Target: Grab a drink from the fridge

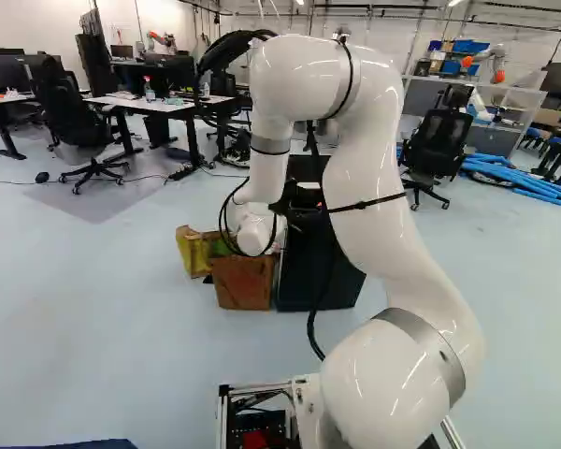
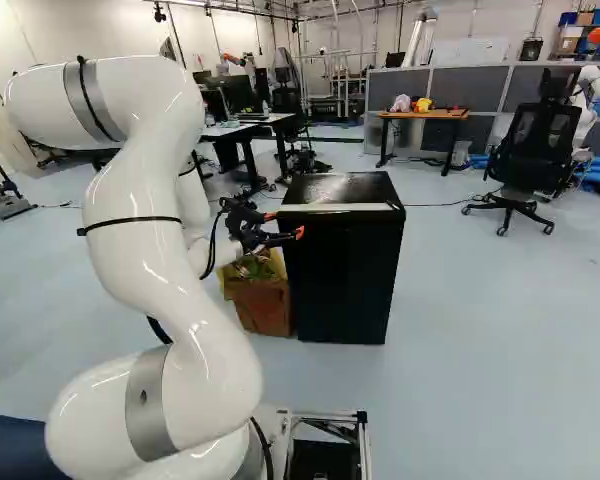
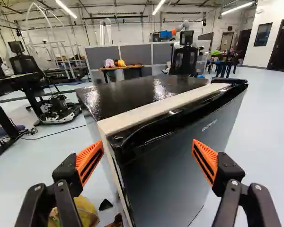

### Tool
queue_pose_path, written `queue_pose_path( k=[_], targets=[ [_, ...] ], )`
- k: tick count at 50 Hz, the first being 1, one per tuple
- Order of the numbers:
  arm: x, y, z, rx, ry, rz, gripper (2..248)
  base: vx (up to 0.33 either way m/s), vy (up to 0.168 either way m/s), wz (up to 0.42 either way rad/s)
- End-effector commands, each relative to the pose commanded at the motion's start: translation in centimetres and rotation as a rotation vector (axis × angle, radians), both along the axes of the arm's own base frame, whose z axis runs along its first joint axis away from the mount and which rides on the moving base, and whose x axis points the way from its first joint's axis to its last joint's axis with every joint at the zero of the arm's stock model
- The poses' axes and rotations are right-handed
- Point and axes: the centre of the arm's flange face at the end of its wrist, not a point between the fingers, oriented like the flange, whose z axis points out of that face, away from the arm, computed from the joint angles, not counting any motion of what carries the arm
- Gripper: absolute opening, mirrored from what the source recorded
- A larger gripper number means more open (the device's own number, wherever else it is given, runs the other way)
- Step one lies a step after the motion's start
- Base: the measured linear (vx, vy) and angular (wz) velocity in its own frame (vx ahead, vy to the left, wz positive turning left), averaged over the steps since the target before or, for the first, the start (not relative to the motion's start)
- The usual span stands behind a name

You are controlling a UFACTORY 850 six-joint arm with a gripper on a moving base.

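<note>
The black fridge (image 3: 170, 179) is standing upright, its glossy top (image 3: 128, 94) gleaming behind a pale strip (image 3: 165, 105); the orange-padded fingers (image 2: 299, 233) are standing wide apart.

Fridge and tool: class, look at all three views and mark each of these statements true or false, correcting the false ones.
1. The tool is open. True.
2. The fridge has its door hanging wide open. False: the door is closed.
3. A brown box stands on the floor beside the fridge. True.
4. The tool is gripping a drink. False: it holds nothing.
5. The office chair at the right of the right base view is black. True.
</note>
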Motion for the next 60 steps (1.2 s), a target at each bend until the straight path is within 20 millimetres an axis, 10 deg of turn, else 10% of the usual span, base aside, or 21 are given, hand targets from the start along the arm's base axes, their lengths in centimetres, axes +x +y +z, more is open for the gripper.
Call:
queue_pose_path(
  k=[60],
  targets=[
    [-1.6, -0.5, 0.6, -0.036, -0.024, -0.031, 247, 0.000, 0.000, 0.000]
  ],
)
